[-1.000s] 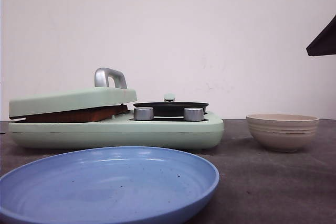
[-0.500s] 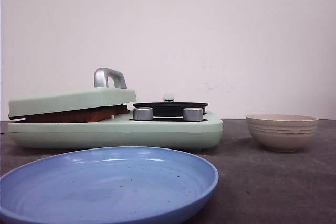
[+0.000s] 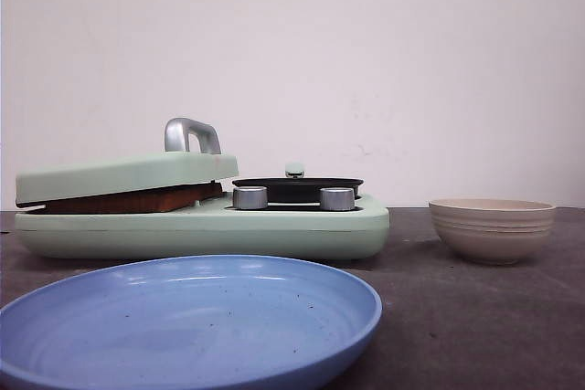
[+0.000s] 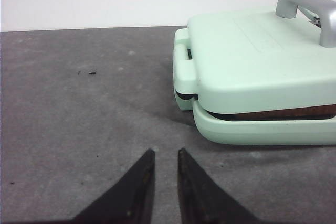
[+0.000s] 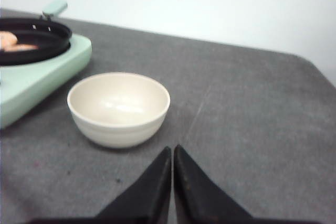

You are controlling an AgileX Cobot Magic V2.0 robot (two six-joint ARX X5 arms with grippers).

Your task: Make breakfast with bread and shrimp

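**Bread in the press, shrimp in the pan, both arms low over the table**

A pale mint-green breakfast maker [image 3: 201, 221] sits on the dark grey table [image 3: 475, 317], left of centre. Its hinged green lid with a silver metal handle [image 3: 190, 134] is lowered over the left half, tilted and slightly ajar. A brown-crusted edge of the bread [image 3: 128, 200] shows in the gap between lid and base. On the right half of the appliance sits a round black frying pan [image 3: 297, 188], with two silver knobs [image 3: 249, 197] in front of it. In the right wrist view, pink-orange pieces of the shrimp [image 5: 14, 42] lie inside that pan.

A beige ribbed bowl [image 3: 492, 229] stands to the right of the appliance, apart from it, its inside bare. A large blue round plate [image 3: 183, 321] lies nearest the camera.

The left gripper [image 4: 165, 182] hovers over bare table beside the lid's hinge end, fingers slightly parted, grasping nothing. The right gripper [image 5: 172, 179] is near the bowl, black fingertips pressed together, clenched on nothing.
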